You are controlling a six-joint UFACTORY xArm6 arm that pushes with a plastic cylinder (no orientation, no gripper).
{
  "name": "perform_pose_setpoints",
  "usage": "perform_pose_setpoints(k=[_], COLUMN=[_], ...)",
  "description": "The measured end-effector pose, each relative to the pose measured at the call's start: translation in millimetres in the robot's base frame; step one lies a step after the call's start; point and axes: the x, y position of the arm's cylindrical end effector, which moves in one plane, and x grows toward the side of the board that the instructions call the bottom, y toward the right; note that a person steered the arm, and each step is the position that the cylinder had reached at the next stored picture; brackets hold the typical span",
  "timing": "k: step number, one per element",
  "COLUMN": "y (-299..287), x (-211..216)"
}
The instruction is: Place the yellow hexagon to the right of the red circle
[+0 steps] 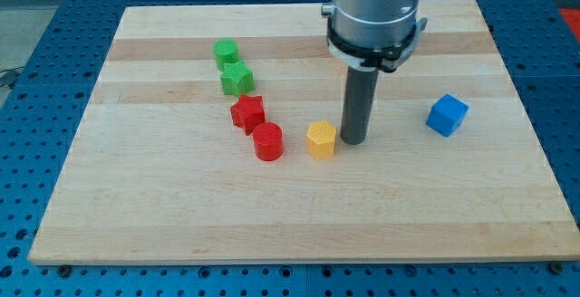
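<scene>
my tip (353, 141), a bare rod with no fingers to open or close, mid-frame: touches yellow hexagon (321, 139) on its right; nudge gently leftward, stopping short of red circle (268, 141).

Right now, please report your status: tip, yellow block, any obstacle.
My tip down at right side of yellow hexagon block, close or touching. Hexagon sits right of red circle block, small gap. Nothing between them.
</scene>
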Motion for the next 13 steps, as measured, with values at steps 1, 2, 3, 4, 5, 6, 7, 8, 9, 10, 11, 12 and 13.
perform_pose_setpoints(k=[1,2,3,4,5,6,7,8,9,10,11,12,13], y=[-14,-18,-18,-15,7,27,13,13,3,1,-3,-12,-19], x=[12,15,15,15,15,9,-3,-5,-10,-10,-10,-5,2])
